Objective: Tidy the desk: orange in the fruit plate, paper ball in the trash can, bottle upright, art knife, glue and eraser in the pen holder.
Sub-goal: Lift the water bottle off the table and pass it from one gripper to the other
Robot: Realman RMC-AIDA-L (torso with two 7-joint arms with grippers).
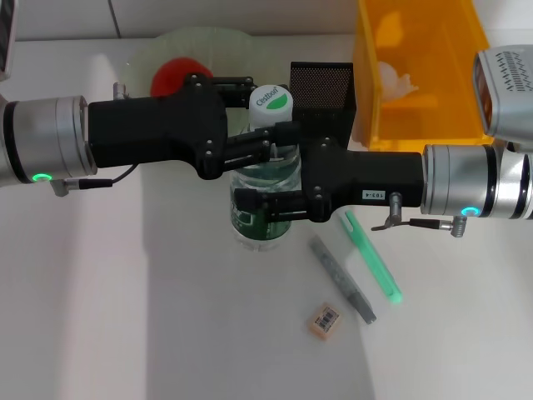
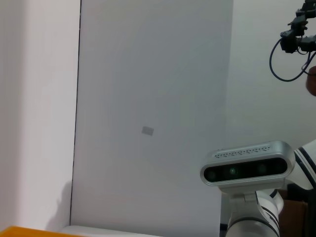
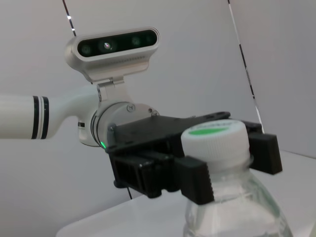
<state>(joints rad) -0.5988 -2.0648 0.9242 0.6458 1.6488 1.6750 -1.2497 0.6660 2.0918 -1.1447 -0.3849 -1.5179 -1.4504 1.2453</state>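
One bottle (image 1: 265,179) stands upright mid-desk, its white cap printed "C'estbon" in green. Both arms meet on it: the left gripper (image 1: 265,125) is clamped at the neck, the right gripper (image 1: 268,204) around the green-labelled body. One orange (image 1: 171,77) sits in the fruit plate (image 1: 212,43); one paper ball (image 1: 396,77) lies in the trash can (image 1: 420,67). One barcode-labelled eraser (image 1: 325,320), one grey art knife (image 1: 342,279) and one green glue stick (image 1: 373,257) lie on the desk, in front of the pen holder (image 1: 321,85).
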